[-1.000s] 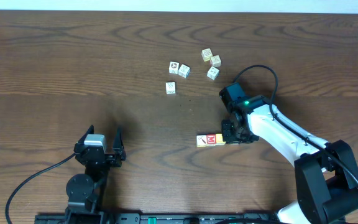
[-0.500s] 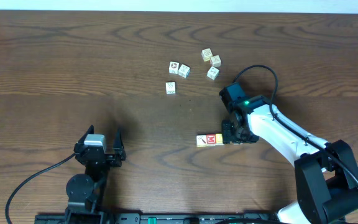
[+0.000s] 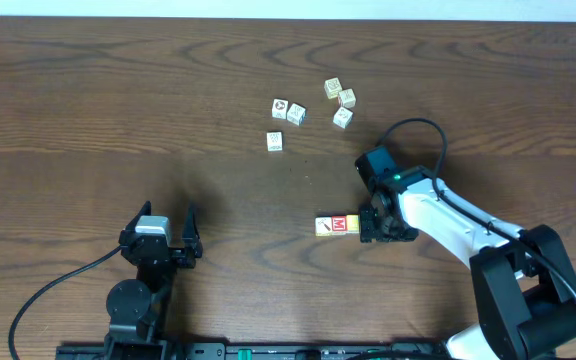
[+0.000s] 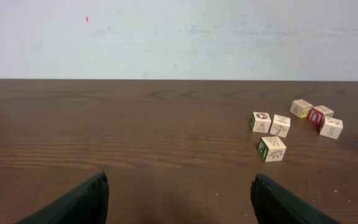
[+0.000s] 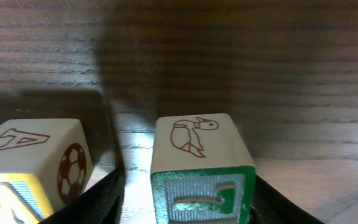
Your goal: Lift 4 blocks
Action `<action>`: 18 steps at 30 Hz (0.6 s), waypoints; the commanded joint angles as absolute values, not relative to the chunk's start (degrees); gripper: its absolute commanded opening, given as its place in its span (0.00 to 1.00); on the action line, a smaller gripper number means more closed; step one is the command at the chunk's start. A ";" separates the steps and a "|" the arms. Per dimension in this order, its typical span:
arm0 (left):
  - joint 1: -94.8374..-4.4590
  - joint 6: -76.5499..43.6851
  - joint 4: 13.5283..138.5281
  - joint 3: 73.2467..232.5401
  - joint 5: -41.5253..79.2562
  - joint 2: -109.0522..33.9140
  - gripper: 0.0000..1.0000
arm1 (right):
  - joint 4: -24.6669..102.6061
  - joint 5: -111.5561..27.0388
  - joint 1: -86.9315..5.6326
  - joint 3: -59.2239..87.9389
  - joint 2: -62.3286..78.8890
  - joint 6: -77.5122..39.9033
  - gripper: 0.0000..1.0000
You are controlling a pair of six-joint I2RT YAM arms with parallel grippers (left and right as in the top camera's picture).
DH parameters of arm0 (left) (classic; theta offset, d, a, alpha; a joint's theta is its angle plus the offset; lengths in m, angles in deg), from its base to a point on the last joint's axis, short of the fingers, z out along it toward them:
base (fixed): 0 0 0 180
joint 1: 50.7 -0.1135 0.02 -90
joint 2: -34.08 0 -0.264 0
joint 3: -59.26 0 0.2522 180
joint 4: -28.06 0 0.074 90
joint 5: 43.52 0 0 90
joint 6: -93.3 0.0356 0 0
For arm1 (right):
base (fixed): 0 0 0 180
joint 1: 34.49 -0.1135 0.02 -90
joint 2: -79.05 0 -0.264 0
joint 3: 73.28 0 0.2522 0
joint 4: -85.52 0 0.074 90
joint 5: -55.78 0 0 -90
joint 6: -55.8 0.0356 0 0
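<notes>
Three blocks lie in a row right of the table's middle: pale yellow, red with a white letter, yellow. My right gripper covers the row's right end. In the right wrist view a green block with a duck drawn on top stands between the right gripper's fingers. The left finger is apart from it and the right one is close against it, so the jaws are open. A block with a football picture sits just outside the left finger. My left gripper is open over bare wood.
Several pale cream picture cubes are scattered at the back right of centre, also seen in the left wrist view as a cluster of cubes. The right arm's black cable loops above its wrist. A pale wall rises behind the table's far edge.
The right gripper's jaws have widened around the green block and the gripper has shifted slightly toward the near edge. The row of blocks and the left arm have stayed put.
</notes>
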State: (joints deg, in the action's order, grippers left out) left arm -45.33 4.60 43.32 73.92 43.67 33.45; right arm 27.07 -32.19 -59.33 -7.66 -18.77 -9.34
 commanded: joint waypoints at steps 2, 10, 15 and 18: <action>-45.22 4.30 45.85 73.25 44.59 33.70 0.73 | 27.42 -31.41 -59.61 -8.14 -18.55 -9.38 0.54; -45.22 4.30 45.85 73.25 44.59 33.70 0.73 | 27.35 -29.35 -59.06 -6.72 -18.55 -9.43 0.56; -45.22 4.30 45.85 73.25 44.59 33.70 0.73 | 27.42 -29.09 -57.99 -5.83 -18.55 -9.89 0.59; -45.22 4.30 45.85 73.25 44.59 33.70 0.73 | 27.44 -29.11 -57.25 -5.24 -18.55 -10.26 0.59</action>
